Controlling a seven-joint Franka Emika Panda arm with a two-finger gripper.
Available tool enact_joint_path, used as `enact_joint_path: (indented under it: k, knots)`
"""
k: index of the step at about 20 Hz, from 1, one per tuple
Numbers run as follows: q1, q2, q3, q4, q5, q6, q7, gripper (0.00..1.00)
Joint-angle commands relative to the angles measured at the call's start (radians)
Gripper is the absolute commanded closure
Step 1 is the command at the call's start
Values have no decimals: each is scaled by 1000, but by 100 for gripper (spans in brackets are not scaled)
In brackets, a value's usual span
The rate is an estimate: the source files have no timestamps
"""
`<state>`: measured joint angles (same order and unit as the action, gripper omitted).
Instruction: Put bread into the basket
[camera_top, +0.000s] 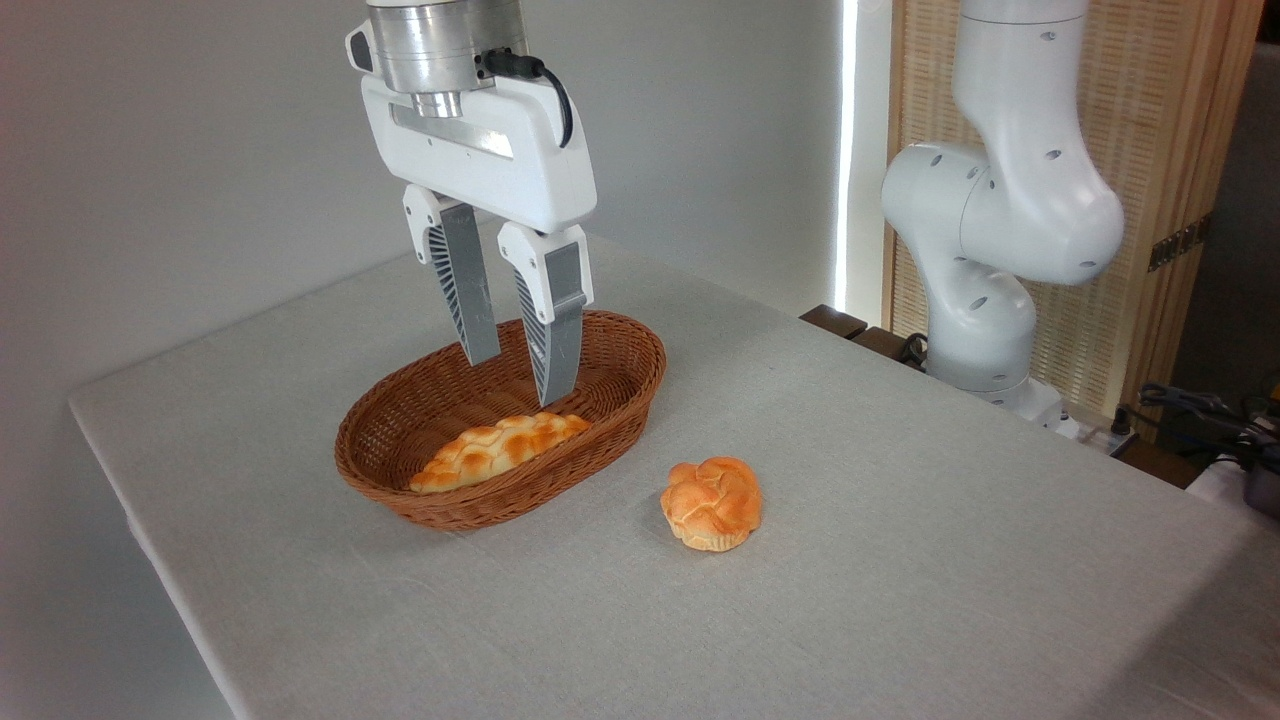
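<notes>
The long, braided, golden bread (500, 450) with browned patches lies inside the oval, reddish-brown woven wicker basket (620, 395), a little left of the frame's centre. It rests on the basket floor along the near wall, running from lower left to upper right, with its left tapered end close to the front rim. Nothing grips it.

Above it hangs the white two-finger gripper (520, 380) of the Franka arm, coming down from the top of the frame. Its grey ribbed fingers (470, 290) are spread apart with a clear gap between them and hold nothing. The tips sit over the middle of the basket, above the right half of the loaf; they look clear of it, though the tip of the nearer finger comes close to the loaf's top edge in this view.

To the right of the basket, apart from it, a small round orange-golden bun (711, 503) stands on the pale grey cloth-covered table (900, 560). It is not the loaf the task names.

Judged from how things lie, the main work appears done: the loaf is in the basket and released. What seems left is only for the arm to lift away from the basket.
</notes>
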<state>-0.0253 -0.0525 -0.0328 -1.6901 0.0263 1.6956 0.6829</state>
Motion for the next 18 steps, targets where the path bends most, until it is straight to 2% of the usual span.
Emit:
enact_joint_path:
  k: [1,6,10,18]
  knots:
    - [-10,2,7,10,-14,-37,7,0]
    - [-12,5,-3,12,-46,-77,6,0]
    - [-12,8,-4,17,-48,-114,9,0]
    - [-12,8,7,23,-40,-109,18,0]
